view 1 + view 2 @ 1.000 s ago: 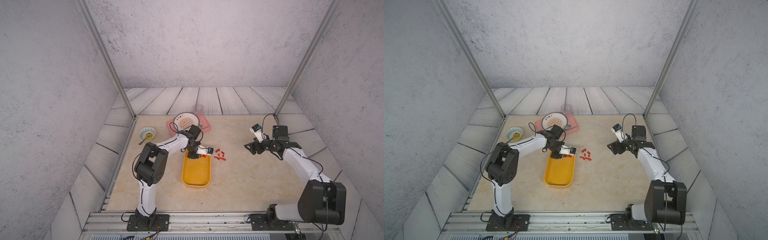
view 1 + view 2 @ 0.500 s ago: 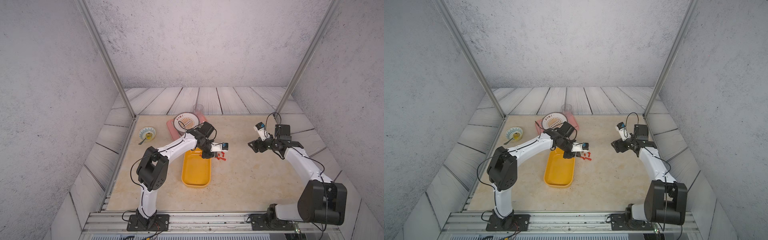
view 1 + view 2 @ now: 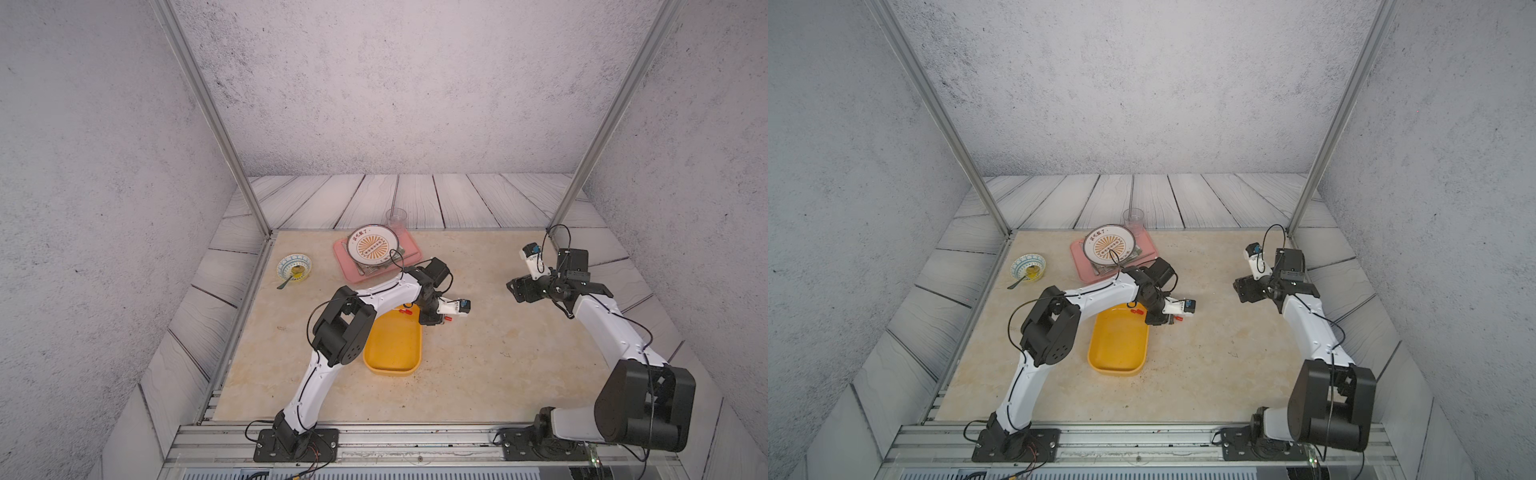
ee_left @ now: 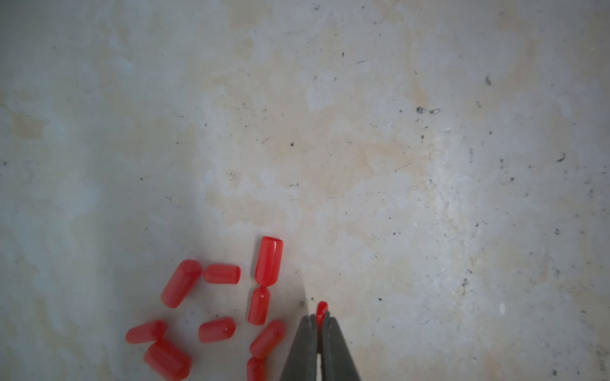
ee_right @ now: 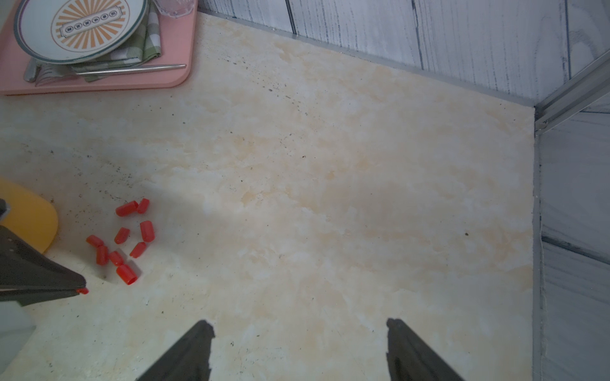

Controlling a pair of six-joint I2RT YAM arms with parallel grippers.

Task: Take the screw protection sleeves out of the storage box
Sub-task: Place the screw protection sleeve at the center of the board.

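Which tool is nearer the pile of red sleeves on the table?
Left. The left tool is right beside the pile of sleeves, pinching a single sleeve; the right tool is open, well off across the table.

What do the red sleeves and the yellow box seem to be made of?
Sleeves: likely glossy plastic or rubber; bright highlights on smooth rounded bodies. Box: probably moulded plastic, satin finish; uniform colour, rounded corners, faint sheen.
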